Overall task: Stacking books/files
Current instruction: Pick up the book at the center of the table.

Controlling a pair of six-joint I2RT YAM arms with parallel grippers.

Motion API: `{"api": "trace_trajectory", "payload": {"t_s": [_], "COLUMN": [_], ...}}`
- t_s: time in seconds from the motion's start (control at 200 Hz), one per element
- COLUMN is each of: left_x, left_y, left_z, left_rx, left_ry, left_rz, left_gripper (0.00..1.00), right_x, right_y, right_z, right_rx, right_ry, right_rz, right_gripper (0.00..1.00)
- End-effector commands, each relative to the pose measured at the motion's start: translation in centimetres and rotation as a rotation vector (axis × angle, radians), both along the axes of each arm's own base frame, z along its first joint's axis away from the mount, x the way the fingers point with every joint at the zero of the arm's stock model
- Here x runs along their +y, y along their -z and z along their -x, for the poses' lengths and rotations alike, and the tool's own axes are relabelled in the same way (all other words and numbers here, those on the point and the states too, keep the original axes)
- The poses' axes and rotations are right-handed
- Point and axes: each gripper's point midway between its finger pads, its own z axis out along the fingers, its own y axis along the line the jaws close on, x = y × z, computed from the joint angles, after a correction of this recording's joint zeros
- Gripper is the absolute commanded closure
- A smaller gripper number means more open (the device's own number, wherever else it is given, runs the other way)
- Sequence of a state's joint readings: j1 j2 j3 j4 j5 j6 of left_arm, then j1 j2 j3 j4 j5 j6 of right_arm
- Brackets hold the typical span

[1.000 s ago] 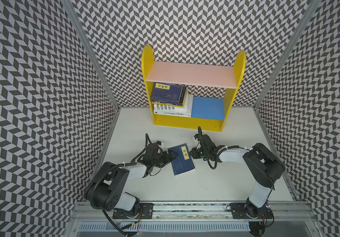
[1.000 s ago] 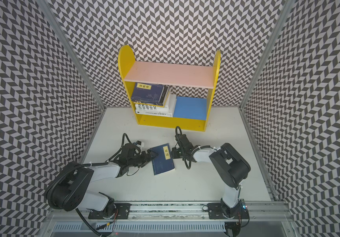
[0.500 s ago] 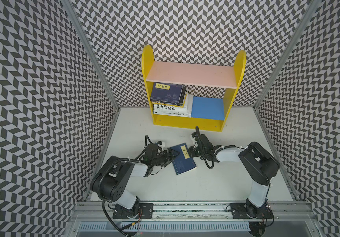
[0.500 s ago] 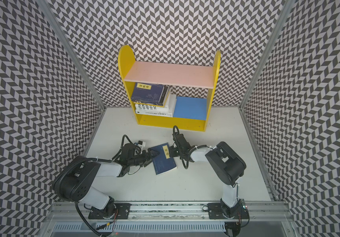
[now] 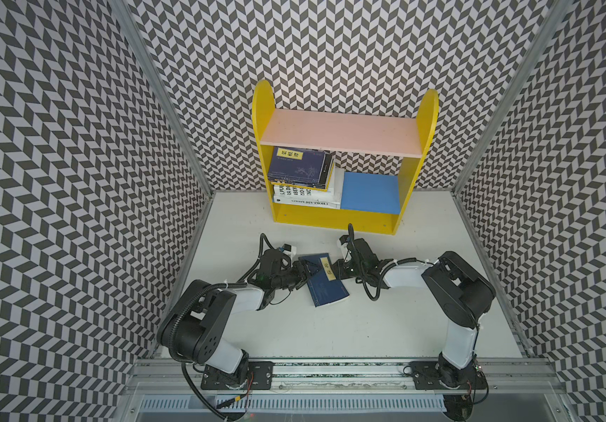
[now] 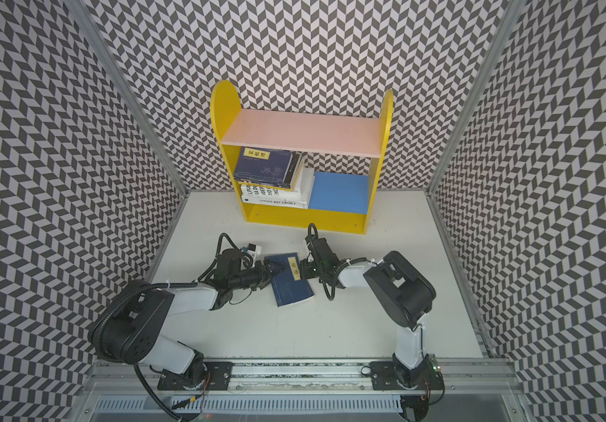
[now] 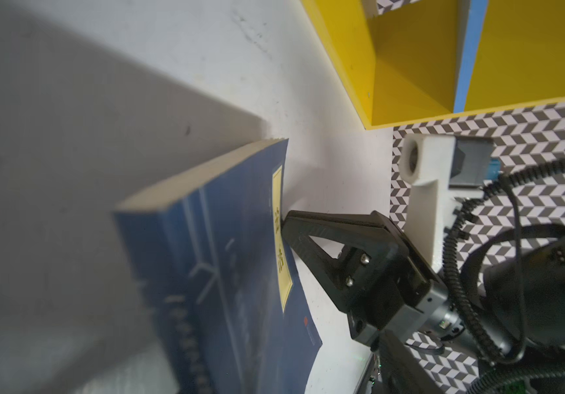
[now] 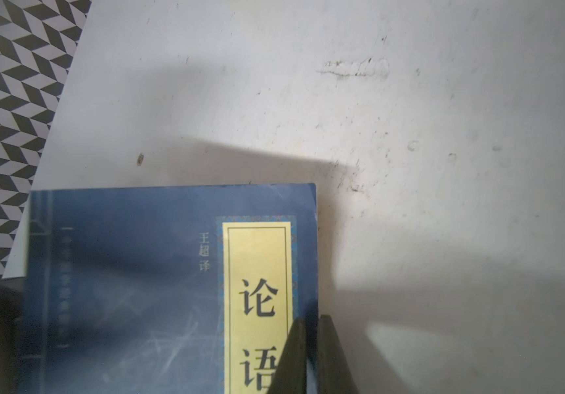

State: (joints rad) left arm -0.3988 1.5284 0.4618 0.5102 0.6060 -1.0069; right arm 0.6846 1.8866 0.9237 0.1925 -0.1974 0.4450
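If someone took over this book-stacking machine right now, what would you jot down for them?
Right claw: shut, tips at the navy book's labelled edge.
Left claw: at its opposite edge; grip unclear.
Done: a stack of books lies in the shelf, another navy one on top.
To do: this last book, on the table, probably goes onto that stack.

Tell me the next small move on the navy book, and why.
Probably close the left hand on the navy book: it sits at one edge of the book, while the shut right hand meets the opposite, label-side edge, seemingly steadying it.
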Motion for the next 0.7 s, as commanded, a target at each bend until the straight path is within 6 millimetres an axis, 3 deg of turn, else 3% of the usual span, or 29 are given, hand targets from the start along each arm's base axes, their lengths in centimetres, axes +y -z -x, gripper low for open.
{"api": "trace_trajectory", "payload": {"t_s": [0.0,0.11,0.26,0.696], "left_x": [0.1,0.0,-0.1,-0.4], "left_y": [1.3,2.5,3.2,1.6], "left_z": [0.0,0.3,0.5,0.1], "left_rx": [0.013,0.039,0.054,-0.007], "left_ry": [-0.009,0.001,0.007,0.014], "left_rz": [-0.037,-0.051,-0.049,-0.024], "left_gripper": [0.47,0.56,0.61,0.92], "right_x": [-1.7,-1.7,-1.4,-0.4], "right_y": [5.2,4.6,4.0,1.8], "right_z": [4.5,4.5,4.3,3.9], "right_rx": [0.175,0.164,0.153,0.12], "right_ry": [-0.06,-0.058,-0.063,-0.087], "right_rz": [0.128,0.118,0.096,0.011], "right_gripper": [0.91,0.91,0.91,0.9]}}
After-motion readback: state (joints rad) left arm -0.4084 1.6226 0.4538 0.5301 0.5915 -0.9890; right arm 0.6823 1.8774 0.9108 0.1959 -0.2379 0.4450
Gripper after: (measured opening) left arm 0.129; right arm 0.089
